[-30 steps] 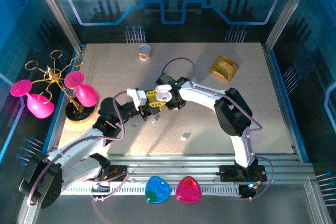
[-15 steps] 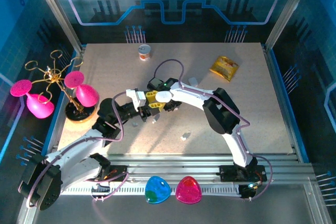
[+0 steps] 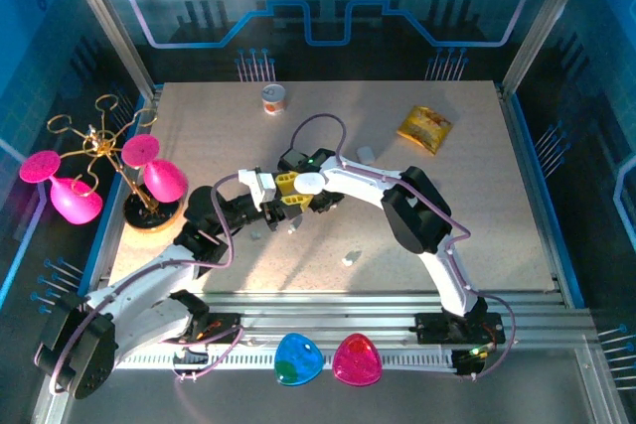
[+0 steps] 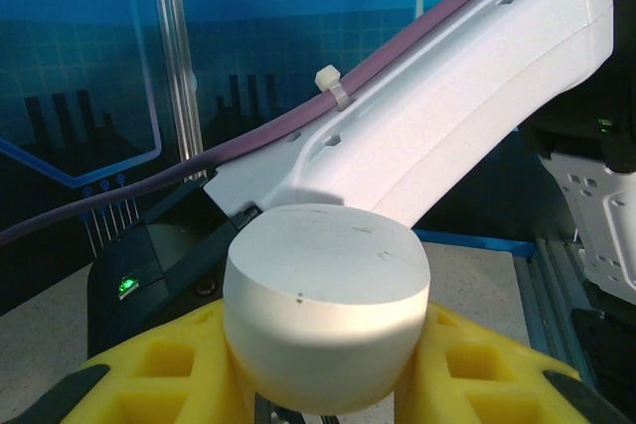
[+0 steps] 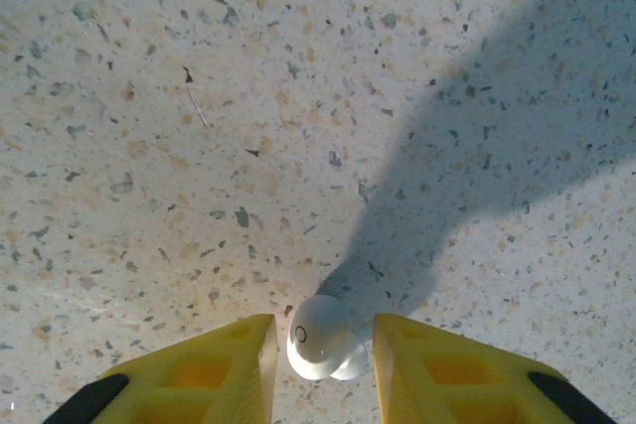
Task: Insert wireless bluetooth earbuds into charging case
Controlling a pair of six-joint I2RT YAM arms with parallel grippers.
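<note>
Your left gripper (image 4: 326, 364) clamps white charging case (image 4: 328, 295). Your right gripper (image 5: 326, 325) open, straddles earbud (image 5: 318, 347) on table (image 5: 298, 96) (small gap each side).

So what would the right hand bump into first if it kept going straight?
The right hand points down at the table, and a little white earbud lies between its fingers. So probably the earbud, then the table just behind it.
</note>
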